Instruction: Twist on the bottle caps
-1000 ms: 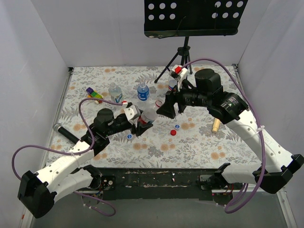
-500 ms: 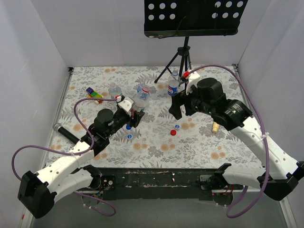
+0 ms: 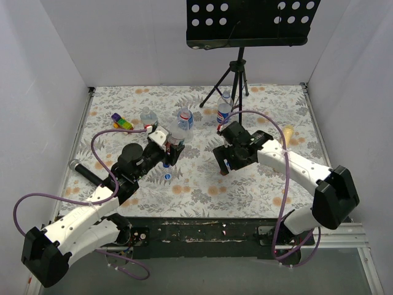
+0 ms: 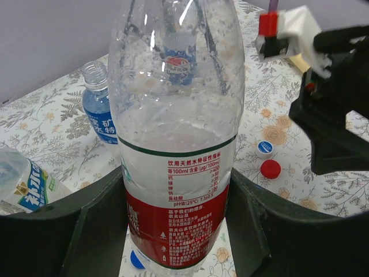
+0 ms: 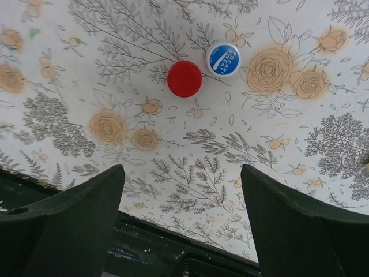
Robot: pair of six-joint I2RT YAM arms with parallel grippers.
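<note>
- The clear plastic bottle with a red and white label [image 4: 176, 173] stands upright in the middle of the left wrist view, long axis vertical; the left pincer [image 4: 176, 225] is clamped on its lower part, one dark finger against each side.
- The upper edge of that frame cuts off its neck, so whether it wears a cap cannot be told; a small blue plastic cap [image 4: 136, 259] shows at its foot, partly hidden.
- Upper left behind it, a small clear bottle with a blue label [image 4: 98, 112] stands upright, mouth open; another blue-labelled bottle [image 4: 23, 184] is cut off by the left edge.
- The right pincer [image 5: 181, 190] is spread wide with nothing in it, over the tabletop; a round red plastic cap [image 5: 184, 78] and a round blue and white plastic cap [image 5: 222, 59] lie flat just beside each other, upper middle of the right wrist view.
- The floral-print tabletop [image 3: 202, 190] is boxed by plain white walls [image 3: 123, 43]; a black perforated music stand [image 3: 245, 21] fills the top of the overhead frame.
</note>
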